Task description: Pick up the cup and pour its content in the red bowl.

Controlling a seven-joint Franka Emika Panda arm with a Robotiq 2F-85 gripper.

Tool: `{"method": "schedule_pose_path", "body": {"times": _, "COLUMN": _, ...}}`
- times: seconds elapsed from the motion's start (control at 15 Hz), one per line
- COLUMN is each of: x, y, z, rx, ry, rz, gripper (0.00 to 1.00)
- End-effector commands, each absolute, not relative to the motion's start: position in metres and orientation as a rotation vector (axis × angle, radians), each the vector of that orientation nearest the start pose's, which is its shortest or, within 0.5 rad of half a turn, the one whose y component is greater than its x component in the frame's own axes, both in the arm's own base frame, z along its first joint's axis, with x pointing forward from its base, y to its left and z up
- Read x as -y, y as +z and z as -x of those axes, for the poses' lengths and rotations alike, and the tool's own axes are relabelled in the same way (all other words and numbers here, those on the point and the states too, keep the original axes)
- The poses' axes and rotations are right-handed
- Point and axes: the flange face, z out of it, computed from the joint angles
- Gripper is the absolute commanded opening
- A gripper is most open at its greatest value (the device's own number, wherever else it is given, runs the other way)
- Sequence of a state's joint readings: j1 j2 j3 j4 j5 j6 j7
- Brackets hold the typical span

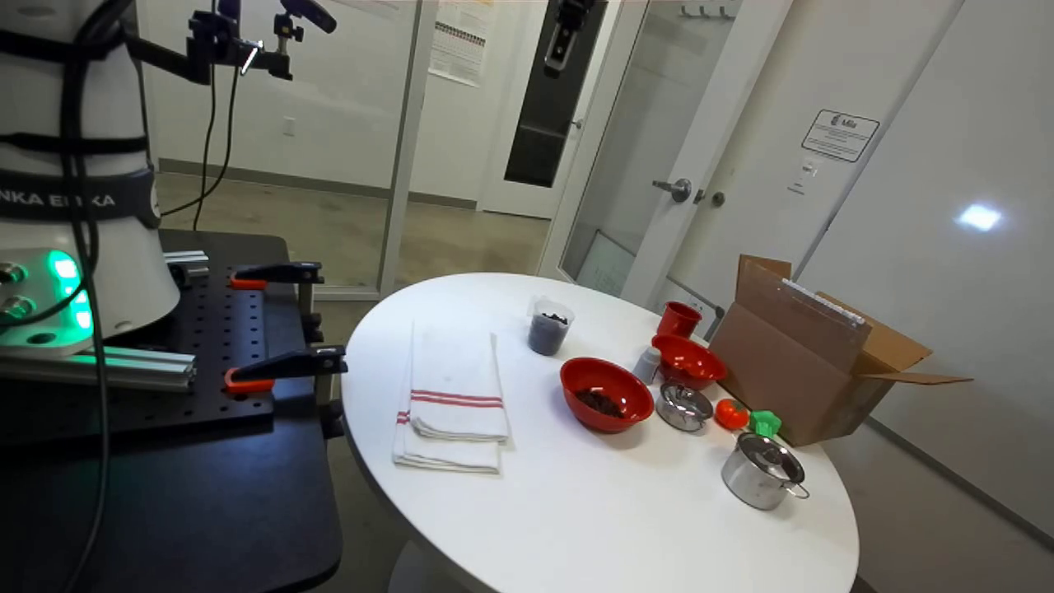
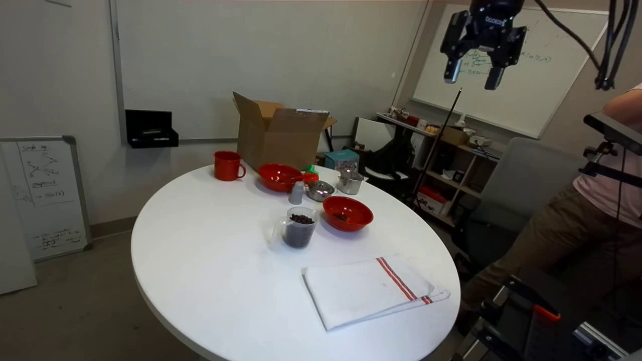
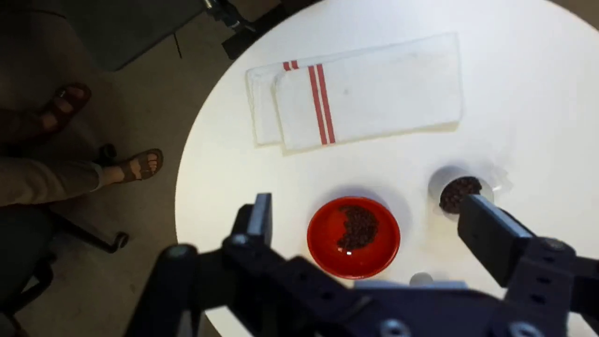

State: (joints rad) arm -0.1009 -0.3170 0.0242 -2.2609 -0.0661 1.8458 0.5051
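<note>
The cup [image 1: 547,331] stands upright on the round white table. It is see-through at the top, dark grey-blue below, and filled with dark brown bits; it also shows in an exterior view [image 2: 298,235] with a faint clear handle. The red bowl [image 1: 616,377] sits beside it with some dark bits inside; it also shows in an exterior view [image 2: 349,224]. My gripper [image 2: 472,82] is open and empty, high above the table. In the wrist view [image 3: 368,203] the red bowl [image 3: 325,243] shows between the fingers, and the right finger partly covers the cup [image 3: 439,180].
A folded white towel [image 1: 457,387] lies near the cup. A grey shaker [image 2: 297,193], another red bowl [image 2: 277,178], a red mug [image 2: 227,166], metal pots [image 1: 762,478], a tomato [image 1: 731,414] and a cardboard box [image 1: 790,354] stand beyond. A person [image 2: 541,225] is beside the table.
</note>
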Motion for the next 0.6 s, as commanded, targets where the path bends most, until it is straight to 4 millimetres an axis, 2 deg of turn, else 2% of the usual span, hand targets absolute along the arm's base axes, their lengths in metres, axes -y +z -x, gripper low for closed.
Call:
{"method": "schedule_pose_path", "body": {"times": 0.0, "x": 0.037, "y": 0.475, "z": -0.45, "rx": -0.97, "ry": 0.108, "rz": 3.078, "gripper": 1.0}}
{"method": "schedule_pose_path", "body": {"times": 0.13, "x": 0.035, "y": 0.462, "z": -0.461, "rx": -1.052, "ry": 0.106, "rz": 3.054, "gripper": 1.0}}
{"method": "schedule_pose_path", "body": {"times": 0.33, "x": 0.035, "y": 0.46, "z": -0.466, "rx": -1.08, "ry": 0.108, "rz": 3.044, "gripper": 1.0}}
{"method": "schedule_pose_path", "body": {"times": 0.53, "x": 0.031, "y": 0.447, "z": -0.479, "rx": -1.328, "ry": 0.167, "rz": 2.996, "gripper": 1.0}}
